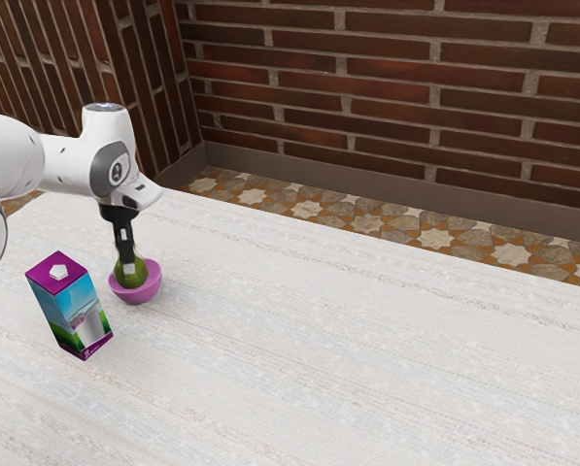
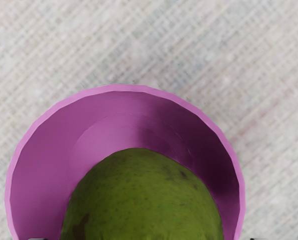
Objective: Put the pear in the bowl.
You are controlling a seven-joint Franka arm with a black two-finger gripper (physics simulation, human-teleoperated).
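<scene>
Your white arm (image 1: pixel 64 165) comes in from the exterior view's left, its forearm higher than your black pincer (image 1: pixel 128 268). Above the pincer, your wrist (image 1: pixel 116 167) bends the line downward, so the pincer hangs beneath it, pointing down and close to upright

Showed speckled green on pear (image 2: pixel 144 200), pinkish purple on bowl (image 2: pixel 44 165); at exterior view's eight o'clock, blue, purple, green on carton (image 1: pixel 64 309).

From here, the purple bowl (image 1: pixel 136 295) hides the underside of the green pear (image 1: pixel 123 279); the wrist view's lower edge crops both. The carton's lettering (image 1: pixel 78 321) is too small to read.
</scene>
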